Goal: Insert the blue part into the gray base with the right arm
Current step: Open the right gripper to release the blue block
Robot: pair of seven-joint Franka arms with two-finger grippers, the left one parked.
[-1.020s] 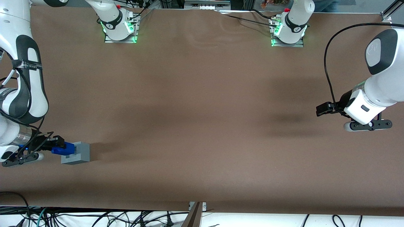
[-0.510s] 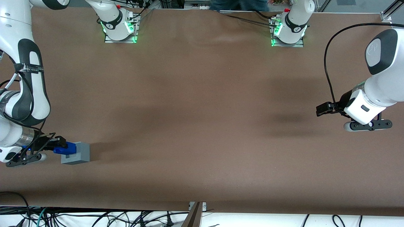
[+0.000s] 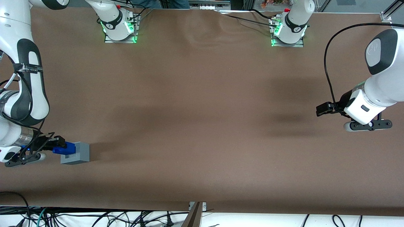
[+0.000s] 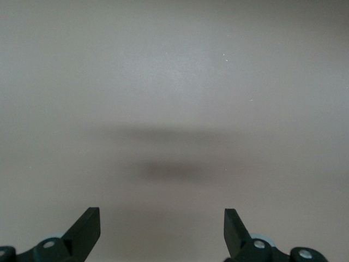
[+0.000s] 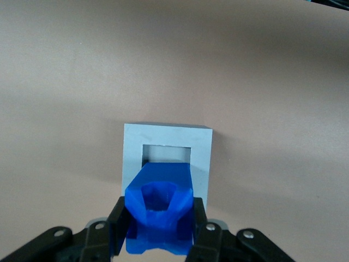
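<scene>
The gray base (image 3: 75, 153) sits on the counter (image 3: 202, 126) at the working arm's end, its square recess facing the gripper (image 5: 159, 225) so the blue part (image 5: 159, 210) can slide straight in. The fingers (image 5: 119, 215) clench the blue part, its leading end at the recess mouth. The right arm (image 3: 22, 94) reaches low, gripper pointing nearly straight down.

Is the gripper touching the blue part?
Touching. In the right wrist view the gripper has both fingers pressed on the sides of the blue part, in front of the gray base.
</scene>
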